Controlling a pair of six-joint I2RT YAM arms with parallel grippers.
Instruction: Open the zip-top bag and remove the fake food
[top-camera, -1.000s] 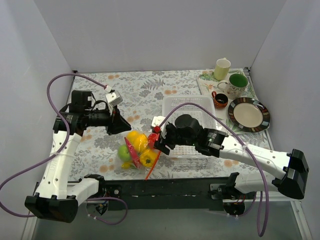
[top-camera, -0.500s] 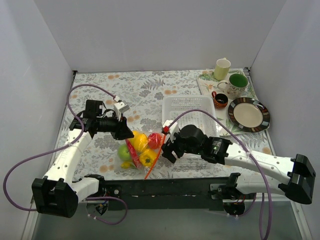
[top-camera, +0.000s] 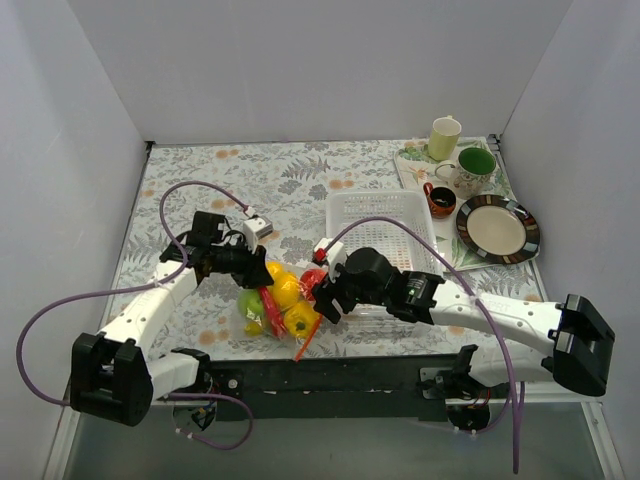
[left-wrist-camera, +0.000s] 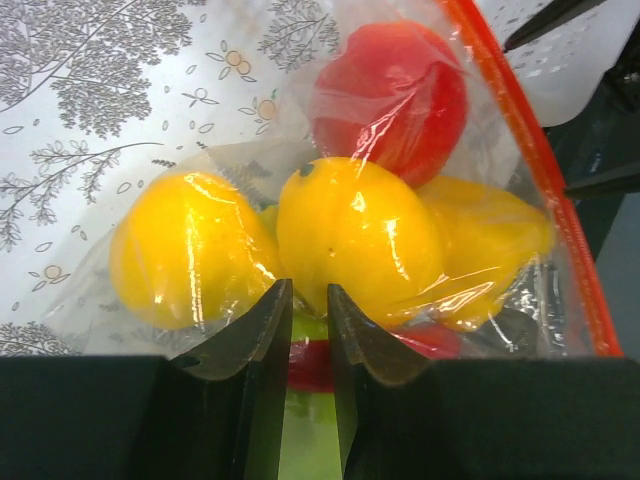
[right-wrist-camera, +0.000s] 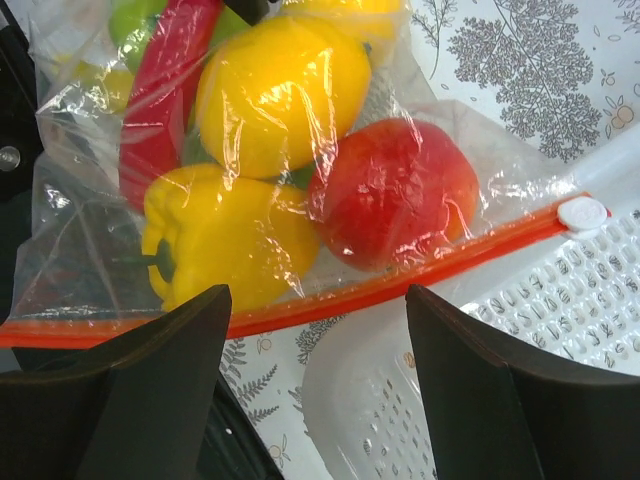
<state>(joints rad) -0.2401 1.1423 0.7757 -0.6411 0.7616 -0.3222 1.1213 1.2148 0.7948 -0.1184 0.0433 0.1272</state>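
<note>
End effectors, top view: left end effector is at the far-left side of the bag, and right end effector is at its right side. The bag lies on the counter, right against the basket. Plate and cups are well apart at the far right. Risk: if we pull without a firm hold on both sides, the whole bag drags instead of opening.

Left wrist: jaws are down to a narrow slit against the film, and we can't tell if any film is pinched. Yellow fruit crowds the tips, so we could nip food rather than plastic and slip off.

Right wrist: jaws are wide apart and hold nothing. The zip strip runs across between them, with the slider out over the basket rim. The zip looks shut to us. The basket wall crowds a low approach. If we close off-target we squeeze the tomato or miss the slider.
</note>
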